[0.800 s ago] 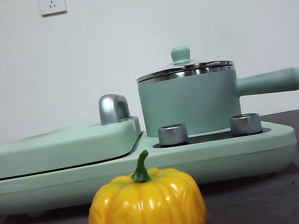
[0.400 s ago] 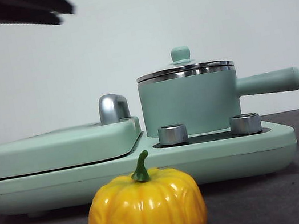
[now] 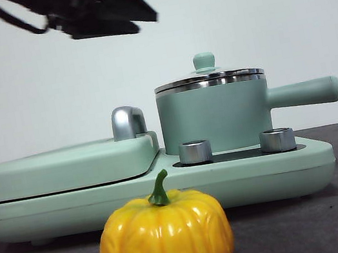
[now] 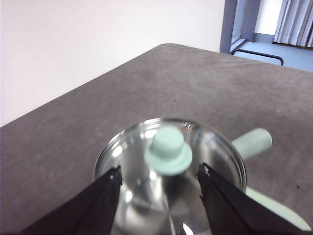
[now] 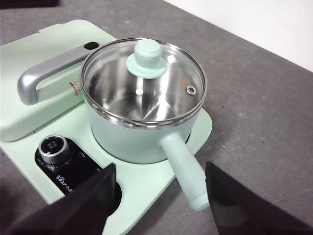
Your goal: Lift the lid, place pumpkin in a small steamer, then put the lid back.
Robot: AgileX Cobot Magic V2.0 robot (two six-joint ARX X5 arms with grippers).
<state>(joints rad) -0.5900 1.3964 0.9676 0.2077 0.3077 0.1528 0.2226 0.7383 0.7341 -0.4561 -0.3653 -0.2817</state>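
text: "Bear" printed, small | on: black control panel (image 5: 73, 169) beside dial (image 5: 53, 148) | rest unreadable

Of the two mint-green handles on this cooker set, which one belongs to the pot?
The long straight mint-green side handle sticking out from the small steamer. The other handle is a curved chrome bar on the flat grill cover.
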